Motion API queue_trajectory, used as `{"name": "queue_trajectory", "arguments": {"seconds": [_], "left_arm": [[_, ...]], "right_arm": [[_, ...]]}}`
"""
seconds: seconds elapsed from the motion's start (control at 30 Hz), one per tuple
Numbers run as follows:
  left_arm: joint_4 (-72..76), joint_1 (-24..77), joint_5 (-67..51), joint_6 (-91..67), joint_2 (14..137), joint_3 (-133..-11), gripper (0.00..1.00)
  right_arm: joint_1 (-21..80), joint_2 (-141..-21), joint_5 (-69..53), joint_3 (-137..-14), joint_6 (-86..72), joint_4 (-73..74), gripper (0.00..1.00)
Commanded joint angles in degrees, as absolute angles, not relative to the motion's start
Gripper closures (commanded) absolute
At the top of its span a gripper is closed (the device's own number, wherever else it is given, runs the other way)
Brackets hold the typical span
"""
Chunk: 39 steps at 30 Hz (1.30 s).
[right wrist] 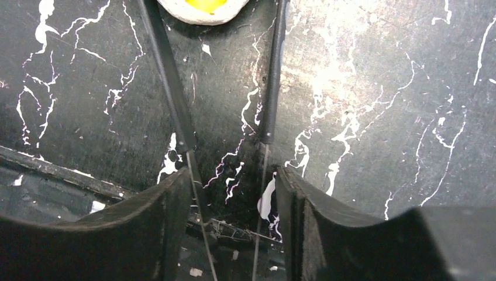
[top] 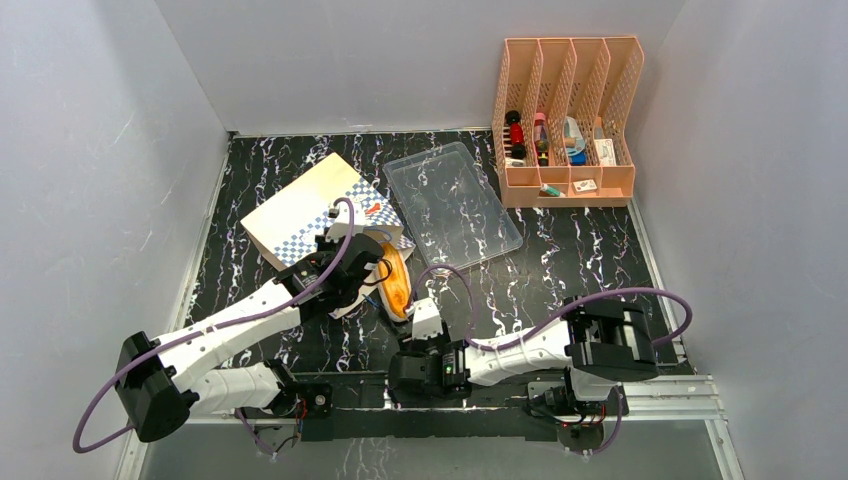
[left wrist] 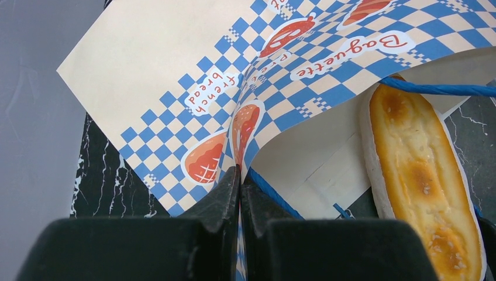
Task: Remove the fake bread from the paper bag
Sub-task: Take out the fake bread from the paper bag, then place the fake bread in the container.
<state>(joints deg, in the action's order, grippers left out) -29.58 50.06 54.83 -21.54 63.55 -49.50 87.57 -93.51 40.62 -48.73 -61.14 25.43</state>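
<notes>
From above we see bright, even, diffuse light. The pale walls bounce it back, and shadows barely register on the black tabletop, which carries a faint sheen and no hard glare.

At the left claw, the print on the paper bag just ahead is crisp. The claw's own fingers are near-black and slightly soft. To the right of that claw the bag's mouth falls into mild shade, and the long bun shows small glossy highlights.

At the right claw we find a dimmer picture. The fingers are dark with little detail, the tabletop's white veins ahead are sharp, and the bun's pale end far ahead is washed bright.
</notes>
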Motion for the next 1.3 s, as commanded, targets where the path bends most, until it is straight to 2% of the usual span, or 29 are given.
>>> {"name": "queue_trajectory", "arguments": {"seconds": [0.0,0.13,0.33,1.27], "left_arm": [[-29.8,50.0,54.8,-22.8,62.6,-48.8,1.0],[-29.9,50.1,54.8,-22.9,62.7,-48.9,1.0],[-29.5,50.1,55.0,-22.9,62.3,-48.5,1.0],[-34.6,50.1,58.9,-24.3,60.8,-50.1,1.0]], "right_arm": [[87.8,-95.0,44.2,-51.5,-60.2,24.7,0.53],[87.7,-95.3,44.6,-52.3,-60.2,25.2,0.71],[87.8,-92.2,44.7,-52.4,-61.2,26.1,0.81],[95.7,-80.9,50.9,-52.7,-71.0,36.7,0.86]]}}
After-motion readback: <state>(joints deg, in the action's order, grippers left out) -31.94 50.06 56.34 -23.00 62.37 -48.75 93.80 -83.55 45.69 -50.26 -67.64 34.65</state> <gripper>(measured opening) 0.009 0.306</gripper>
